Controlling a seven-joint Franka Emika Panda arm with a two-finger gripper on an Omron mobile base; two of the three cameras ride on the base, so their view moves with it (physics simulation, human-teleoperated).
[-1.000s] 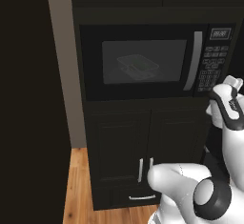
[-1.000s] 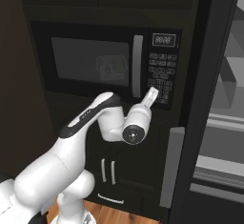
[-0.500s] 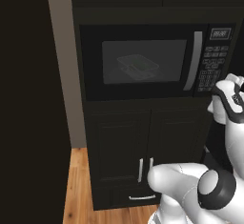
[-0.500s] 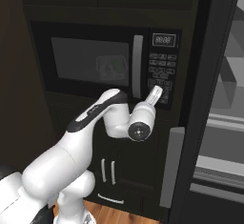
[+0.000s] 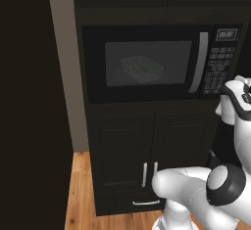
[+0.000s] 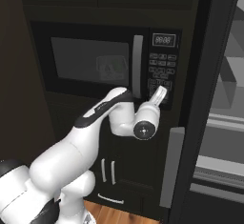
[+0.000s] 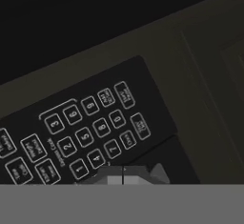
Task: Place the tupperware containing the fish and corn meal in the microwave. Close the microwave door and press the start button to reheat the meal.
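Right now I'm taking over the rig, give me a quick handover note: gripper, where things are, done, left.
Gripper: shut, holding nothing, at the lower keypad panel of the microwave.
Tupperware: inside the microwave, seen through the window of the microwave door; green food shows in the right base view.
Done: tupperware loaded, door closed.
Left: press the start button. In the hand view the fingers sit just under the number keys; whether they touch a key I cannot tell.

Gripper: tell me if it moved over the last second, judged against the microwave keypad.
Yes. In the right base view the gripper has moved right and up, closer to the lower keypad of the microwave.
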